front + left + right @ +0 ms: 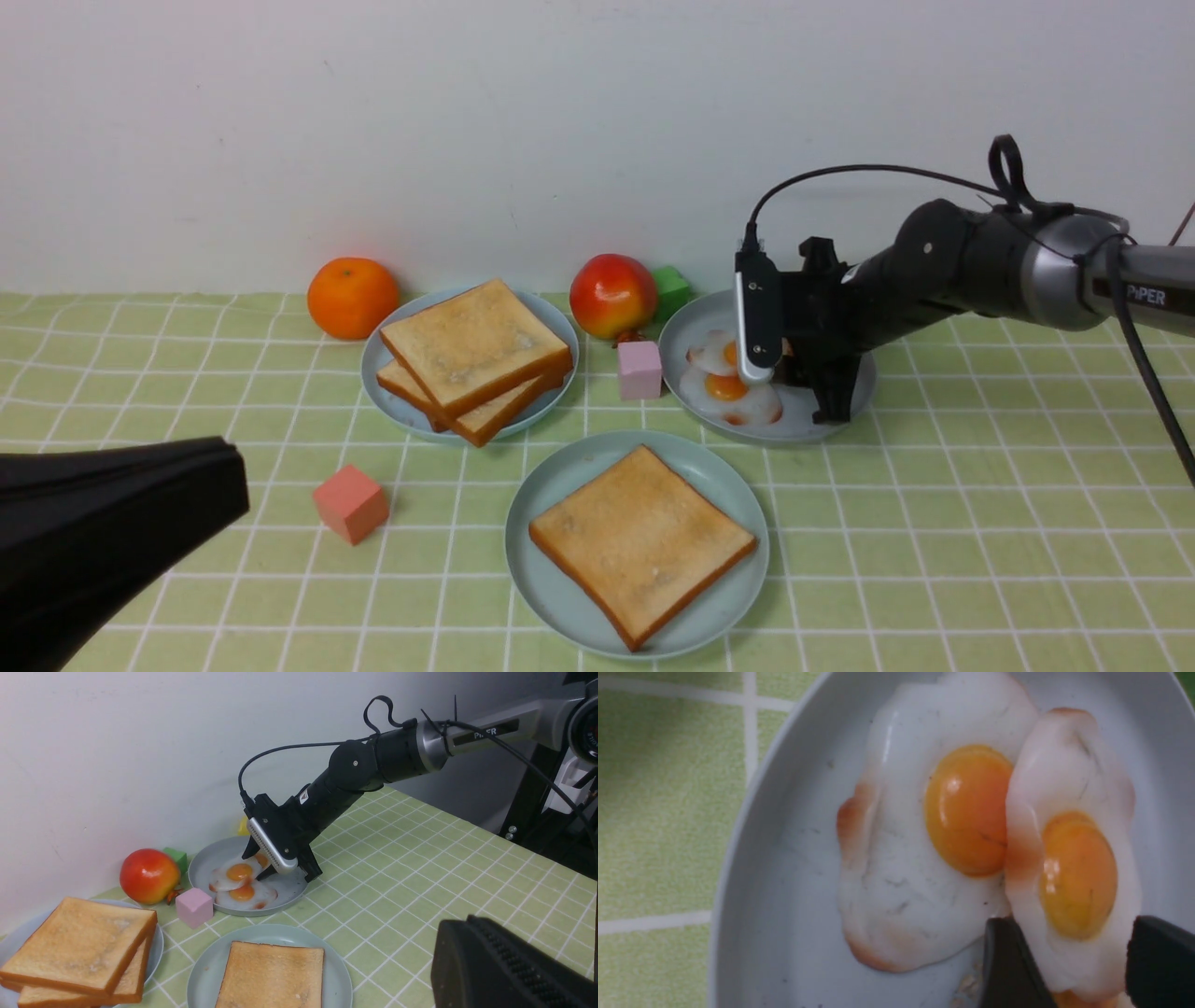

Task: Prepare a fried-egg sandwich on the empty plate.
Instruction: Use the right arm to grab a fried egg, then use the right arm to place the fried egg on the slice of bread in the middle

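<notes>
The right wrist view shows it, right tool [1083, 970] jaws wide, straddling one fried egg [1069, 858] on the grey plate [784, 882], left tool [121, 523] closed, one toast [642, 541] on the mint plate [560, 485].

The right arm [980, 266] reaches forward, right gripper [290, 876] tipped down with jaws apart; left gripper [219, 485] closed

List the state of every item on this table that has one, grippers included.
Front plate: holds one toast slice.
Toast stack: two slices, on back plate.
Eggs: three, overlapping, on egg plate.
Right gripper: open, jaws either side of one egg.
Left gripper: shut, empty.
</notes>
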